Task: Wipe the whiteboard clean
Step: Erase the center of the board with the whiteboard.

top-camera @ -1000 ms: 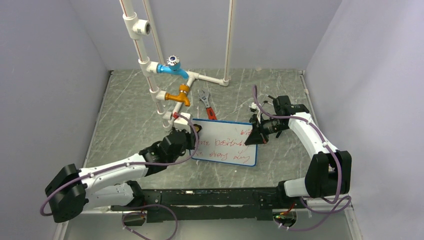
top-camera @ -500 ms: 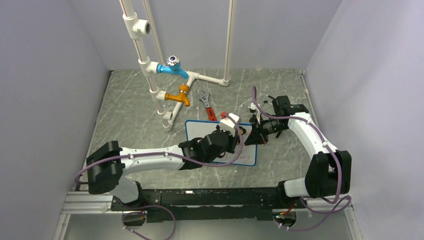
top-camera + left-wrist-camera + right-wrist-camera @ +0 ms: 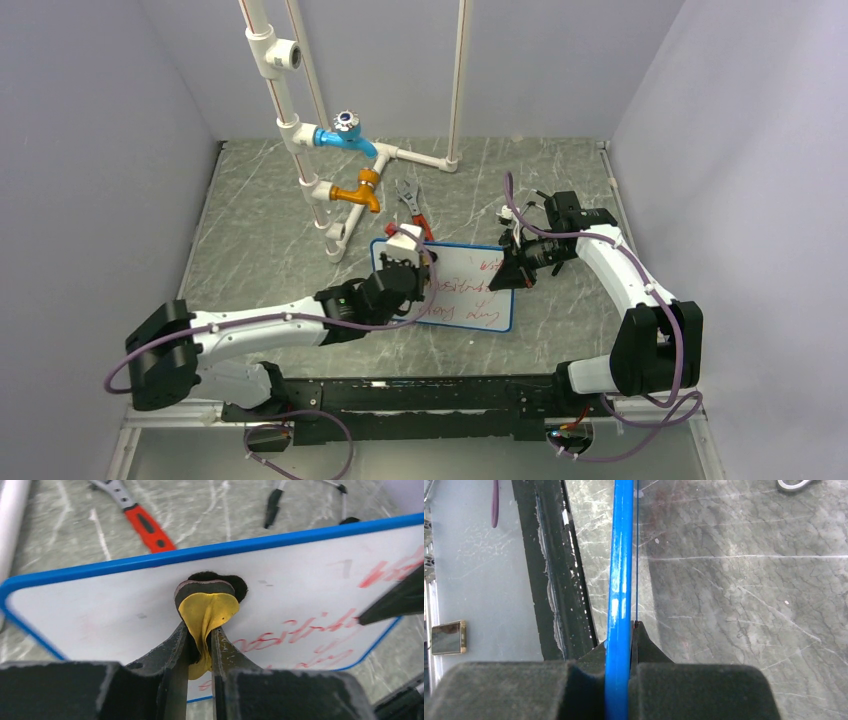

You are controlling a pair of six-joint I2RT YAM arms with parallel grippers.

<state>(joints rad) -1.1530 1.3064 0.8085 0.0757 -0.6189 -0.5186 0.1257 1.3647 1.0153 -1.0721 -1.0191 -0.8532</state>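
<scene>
One whiteboard (image 3: 465, 290), one wrench (image 3: 415, 213) (red-handled)

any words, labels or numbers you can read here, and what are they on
Red handwriting on the whiteboard: a few scrawled lines, loose and only partly readable, with what looks like "every day" at the bottom.
The yellow eraser pad and the wrench show no readable marking.
No other word, label, brand or number can be made out.

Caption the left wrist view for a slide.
Left gripper pinches a yellow-backed eraser against the whiteboard, red writing at right, a red-handled wrench beyond.
</scene>
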